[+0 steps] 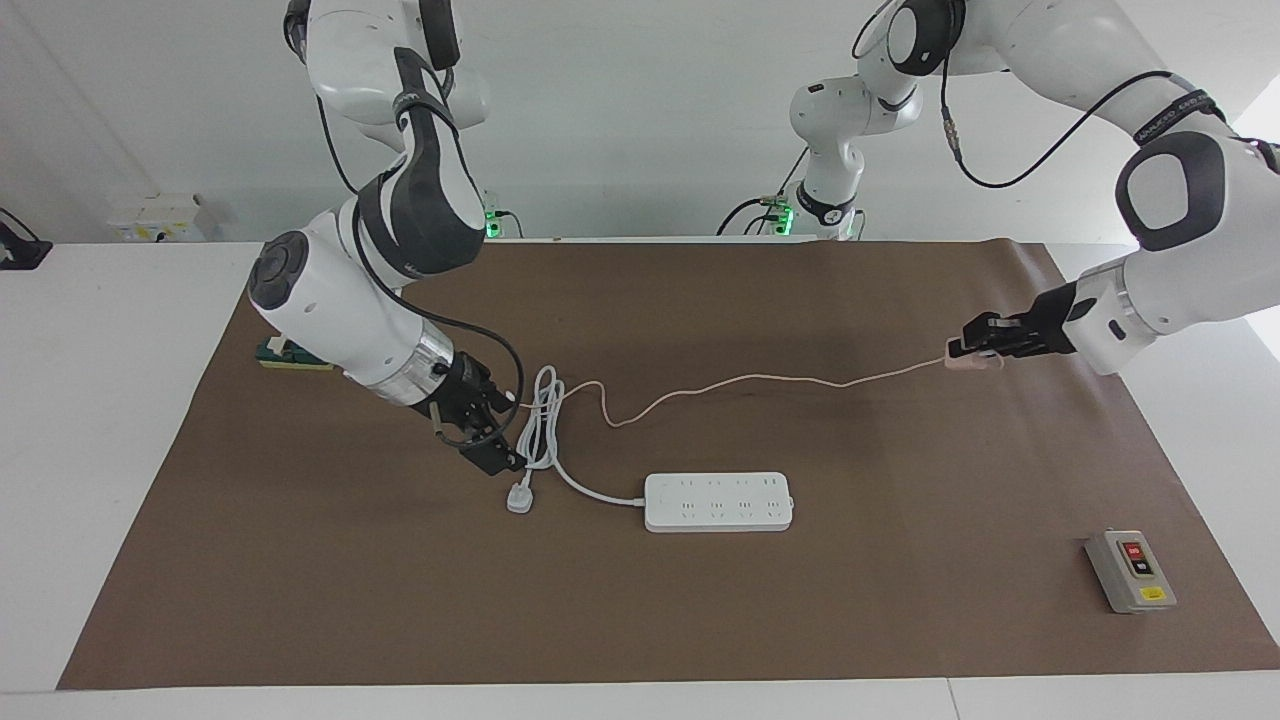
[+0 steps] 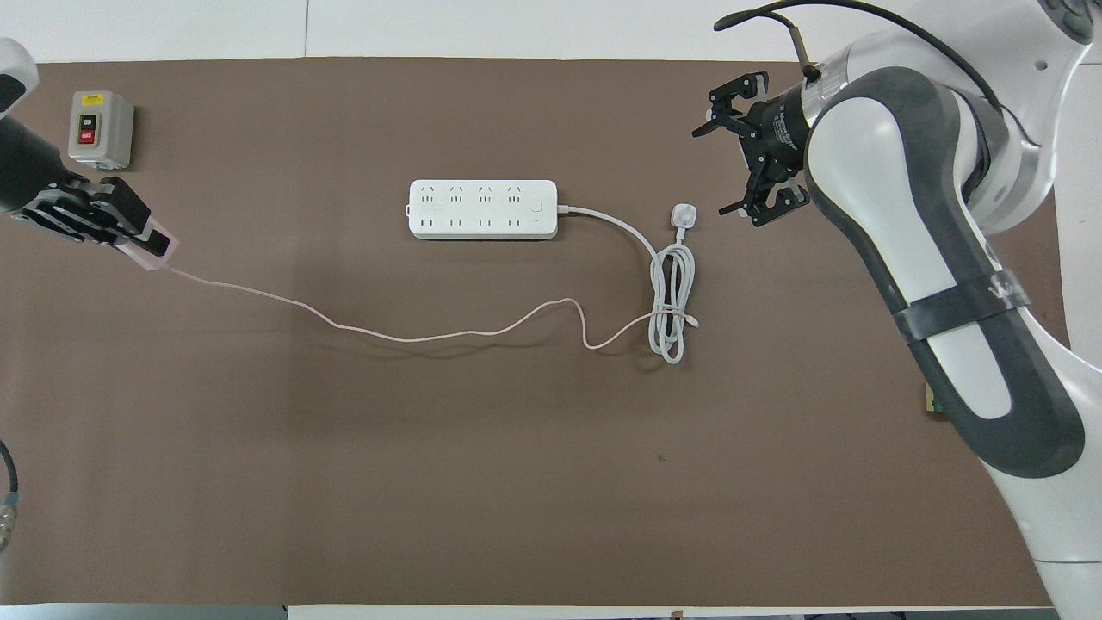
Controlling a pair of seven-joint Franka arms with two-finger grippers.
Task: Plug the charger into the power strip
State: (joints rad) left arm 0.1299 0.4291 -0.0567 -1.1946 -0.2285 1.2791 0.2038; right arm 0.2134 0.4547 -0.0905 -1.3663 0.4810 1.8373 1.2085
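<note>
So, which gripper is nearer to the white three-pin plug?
The right gripper: open, right beside the white three-pin plug. The left gripper is toward the left arm's end of the table, shut on the charger.

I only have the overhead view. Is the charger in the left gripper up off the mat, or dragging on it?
Observer: The facing view shows the charger held up in the left gripper, its pink cable sloping down to the mat.
Operator: And how high is the right gripper?
Observer: The right gripper is well up off the mat and open beside the coiled white cord, holding nothing.
Operator: What is the sliver under the right arm?
Observer: A flat green-and-yellow item at the mat's edge.
</note>
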